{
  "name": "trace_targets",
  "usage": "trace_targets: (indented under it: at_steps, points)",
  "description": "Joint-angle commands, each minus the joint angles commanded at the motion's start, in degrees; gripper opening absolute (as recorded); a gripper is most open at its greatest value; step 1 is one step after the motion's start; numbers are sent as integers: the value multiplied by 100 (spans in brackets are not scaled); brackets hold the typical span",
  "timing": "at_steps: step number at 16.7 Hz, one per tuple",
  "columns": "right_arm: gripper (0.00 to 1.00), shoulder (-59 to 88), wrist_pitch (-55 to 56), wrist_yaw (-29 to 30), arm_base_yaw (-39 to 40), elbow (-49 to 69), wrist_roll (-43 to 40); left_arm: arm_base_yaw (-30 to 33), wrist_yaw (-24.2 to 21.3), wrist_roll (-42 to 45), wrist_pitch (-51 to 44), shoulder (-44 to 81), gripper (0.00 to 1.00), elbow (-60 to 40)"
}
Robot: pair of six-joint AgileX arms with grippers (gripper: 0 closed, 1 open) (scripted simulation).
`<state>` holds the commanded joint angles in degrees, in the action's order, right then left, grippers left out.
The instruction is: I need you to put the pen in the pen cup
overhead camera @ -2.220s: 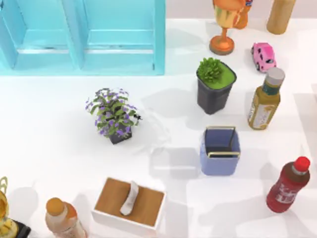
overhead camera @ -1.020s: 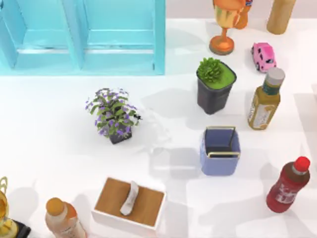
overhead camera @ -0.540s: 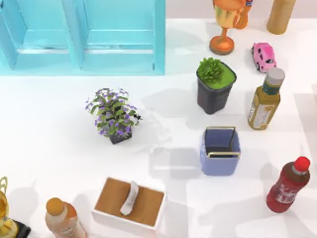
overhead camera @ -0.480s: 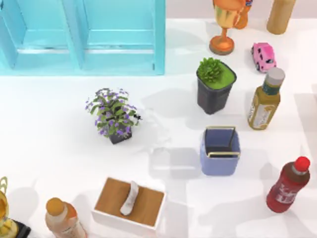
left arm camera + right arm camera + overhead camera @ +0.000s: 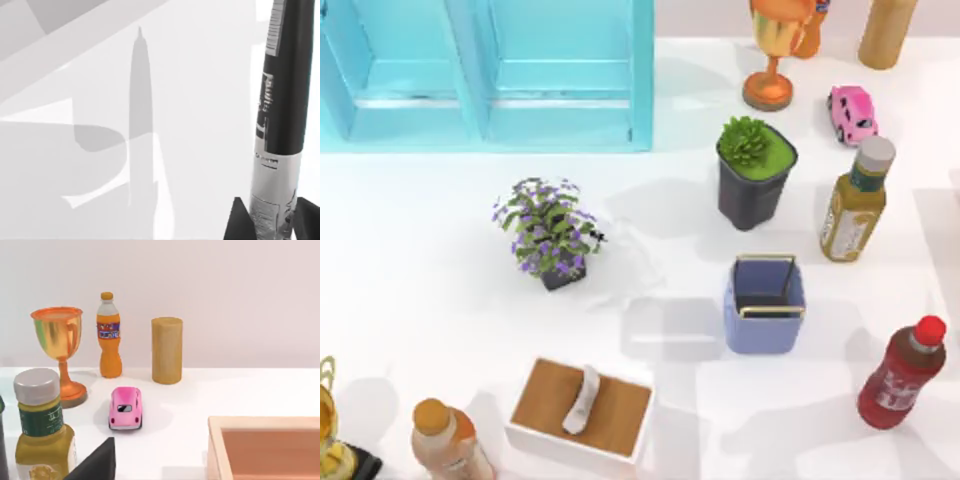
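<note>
Gripping the pen [image 5: 280, 100], left end effector [image 5: 267, 222], tips cropped.

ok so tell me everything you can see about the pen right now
The pen is slim and straight, with a glossy black barrel bearing white print and a silvery-grey lower section. In the left wrist view it stands between the dark fingers of the left gripper, which close on its grey end. Its pointed shadow falls on the white table.

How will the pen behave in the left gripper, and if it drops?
The pen looks straight and rigid, so it likely won't bend. Its silver section, pinched by the left gripper, looks glossy, so it may slip. Being round and slim, it would probably roll on the table.
</note>
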<state>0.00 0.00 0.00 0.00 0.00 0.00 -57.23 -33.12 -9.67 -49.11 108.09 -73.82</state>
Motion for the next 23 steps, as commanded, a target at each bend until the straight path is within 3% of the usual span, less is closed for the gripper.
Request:
trace_targets:
  at_steps: [6,14,19,23]
  points:
    - [100,0,0,0,0,0,0,-921,-91,1114,-1869,-1196,0,-115]
    - [100,0,0,0,0,0,0,-1004,-122,1190,-1957,-1340,0,-153]
    - [100,0,0,0,0,0,0,-1435,-745,58,-1136,-1902,0,-1222]
    - [100,0,0,0,0,0,0,-2026,-1702,-1927,10,-2665,0,-2858]
